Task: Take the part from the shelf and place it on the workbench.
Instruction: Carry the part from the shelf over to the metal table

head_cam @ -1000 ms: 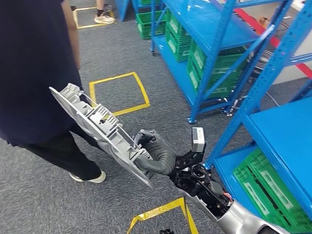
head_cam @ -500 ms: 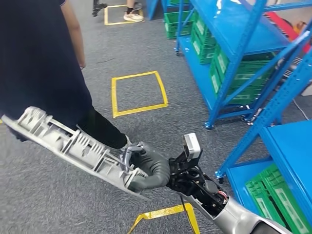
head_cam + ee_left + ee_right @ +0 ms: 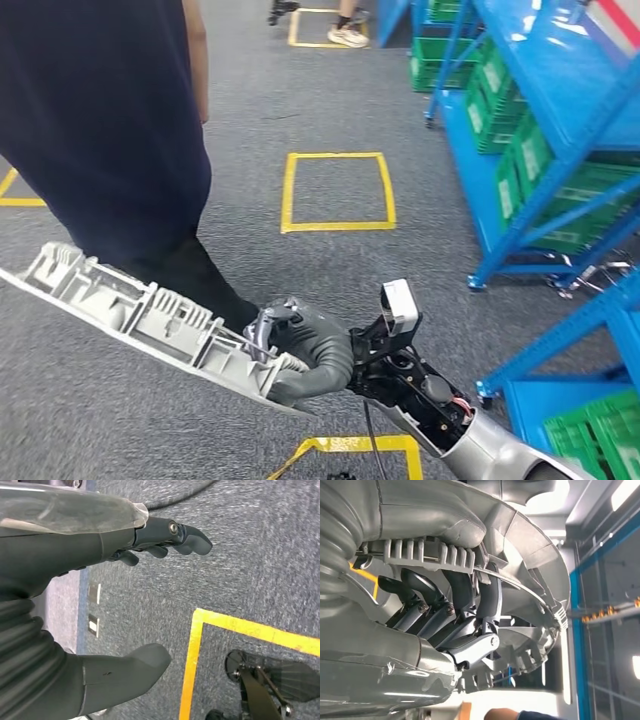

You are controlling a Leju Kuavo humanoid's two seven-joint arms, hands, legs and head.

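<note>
A long grey ribbed plastic part (image 3: 143, 315) stretches from the picture's left edge to the lower middle of the head view, above the carpet. My right hand (image 3: 309, 345) grips its near end, fingers wrapped around the ribs. In the right wrist view the dark fingers (image 3: 433, 615) curl over the part (image 3: 523, 545) from close up. My left hand (image 3: 113, 600) hangs over the grey carpet with thumb and fingers apart and nothing between them.
A person in dark clothes (image 3: 106, 130) stands close at the left, just behind the part. Blue shelving (image 3: 558, 150) with green crates (image 3: 521, 160) fills the right side. Yellow tape squares (image 3: 338, 192) mark the grey carpet; another person's feet (image 3: 347, 35) show far back.
The whole scene has shifted right as the camera turned left. The part, still gripped by my right hand, now lies flatter and reaches farther left.
</note>
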